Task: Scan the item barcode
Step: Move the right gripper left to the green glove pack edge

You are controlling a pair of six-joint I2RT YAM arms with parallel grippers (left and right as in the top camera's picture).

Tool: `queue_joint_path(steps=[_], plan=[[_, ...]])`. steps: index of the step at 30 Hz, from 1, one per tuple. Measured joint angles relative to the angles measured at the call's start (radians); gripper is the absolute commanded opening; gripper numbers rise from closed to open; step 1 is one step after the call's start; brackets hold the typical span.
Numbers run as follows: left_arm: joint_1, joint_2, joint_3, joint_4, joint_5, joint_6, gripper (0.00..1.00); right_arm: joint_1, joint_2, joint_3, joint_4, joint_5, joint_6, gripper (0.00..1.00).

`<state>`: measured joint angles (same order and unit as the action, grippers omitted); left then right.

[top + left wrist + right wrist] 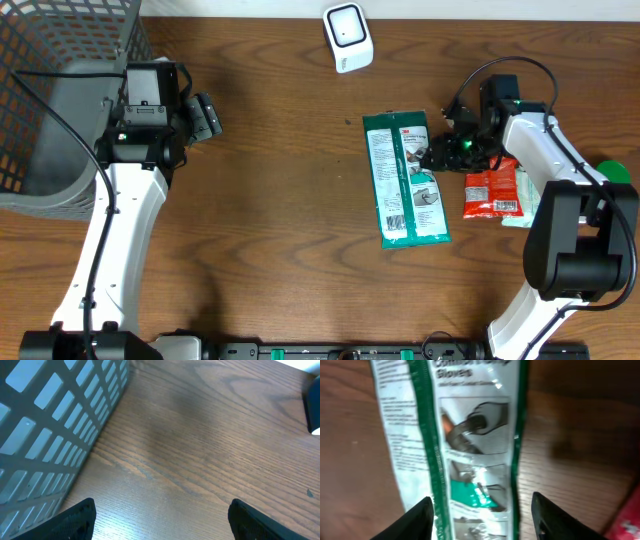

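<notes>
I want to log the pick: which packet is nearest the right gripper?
The green glove packet: the right gripper hangs over its edge, while the red packet lies off to the side.

Dark wood-grain table (280,220), pale strip (240,8) beyond its far edge, grey mesh basket (60,40) at far left corner

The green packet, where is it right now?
Overhead, the green packet lies flat right of centre, with the right gripper at its right edge and a red packet just beyond.
</notes>
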<state>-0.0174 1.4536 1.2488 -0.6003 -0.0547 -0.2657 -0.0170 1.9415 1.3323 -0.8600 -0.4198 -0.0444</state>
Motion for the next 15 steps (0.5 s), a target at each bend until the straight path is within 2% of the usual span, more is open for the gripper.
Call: queue_joint_path(steps=[1, 2, 4, 5, 6, 10, 15], plan=[[0.0, 0.0, 0.0, -0.003, 0.008, 0.0, 0.77, 0.0, 0.0, 0.0, -0.007, -0.008, -0.001, 0.61], [0.0, 0.0, 0.0, -0.014, 0.025, 0.0, 0.57, 0.0, 0.0, 0.0, -0.014, -0.014, -0.001, 0.61], [0.001, 0.0, 0.0, -0.042, 0.082, -0.002, 0.27, 0.0, 0.0, 0.0, -0.027, -0.019, -0.003, 0.62], [0.0, 0.002, 0.0, -0.055, 0.127, -0.003, 0.15, 0.0, 0.0, 0.0, -0.029, -0.019, -0.003, 0.63], [0.0, 0.005, 0.0, -0.064, 0.167, -0.003, 0.09, 0.0, 0.0, 0.0, -0.03, -0.021, -0.003, 0.63], [-0.041, 0.046, 0.0, -0.085, 0.325, 0.0, 0.08, 0.0, 0.0, 0.0, -0.022, -0.022, -0.004, 0.64], [-0.161, 0.145, 0.0, -0.077, 0.404, 0.0, 0.08, 0.0, 0.0, 0.0, -0.006, -0.023, -0.004, 0.64]])
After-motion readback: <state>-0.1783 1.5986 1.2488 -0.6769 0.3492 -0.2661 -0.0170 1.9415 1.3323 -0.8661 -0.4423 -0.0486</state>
